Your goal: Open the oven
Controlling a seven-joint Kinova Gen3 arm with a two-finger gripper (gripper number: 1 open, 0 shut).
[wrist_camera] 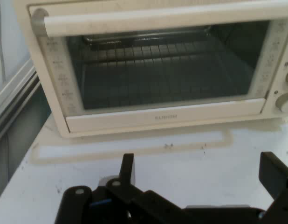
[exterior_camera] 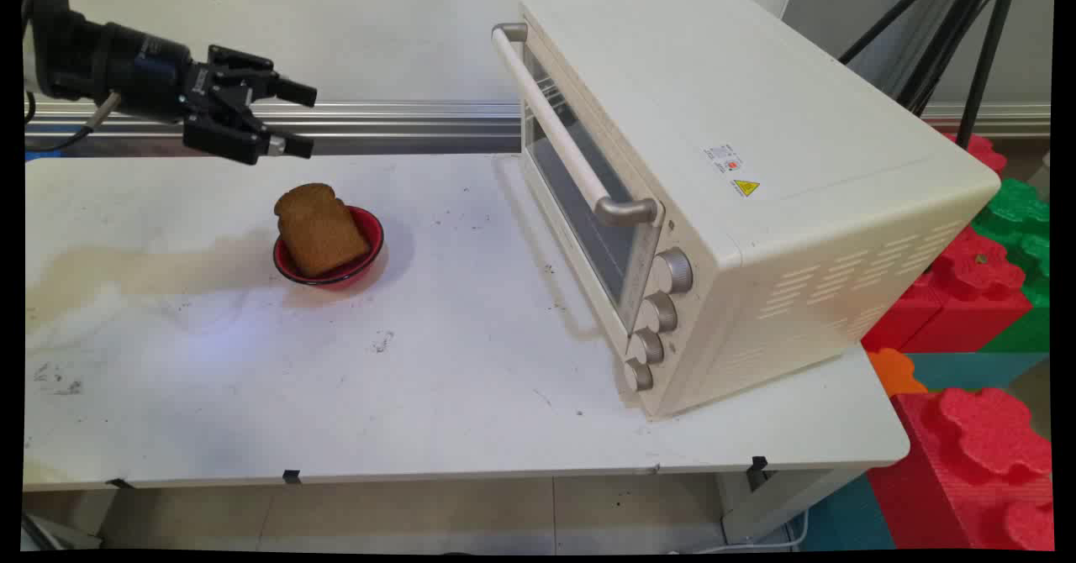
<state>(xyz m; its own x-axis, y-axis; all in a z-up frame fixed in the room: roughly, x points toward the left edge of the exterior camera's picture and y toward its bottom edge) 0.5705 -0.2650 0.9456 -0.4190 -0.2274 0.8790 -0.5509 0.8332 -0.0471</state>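
My gripper (exterior_camera: 304, 119) hangs open above the table's far left part, pointing right toward the toaster oven (exterior_camera: 731, 176). Nothing is between its fingers (wrist_camera: 127, 168). Just below and a little nearer stands a red bowl (exterior_camera: 367, 254) with a brown slice of toast (exterior_camera: 319, 228) leaning in it; the gripper is apart from both. In the hand view the toaster oven (wrist_camera: 158, 65) faces me with its glass door shut, its handle (wrist_camera: 162, 18) across the top and a wire rack visible inside. The bowl and toast are out of the hand view.
The cream toaster oven takes up the table's right half, with several knobs (exterior_camera: 660, 311) at its front right corner. Red and green foam blocks (exterior_camera: 983, 294) are stacked beyond the table's right edge. A metal rail (exterior_camera: 403, 113) runs along the wall behind. A tripod (exterior_camera: 958, 34) stands at the back right.
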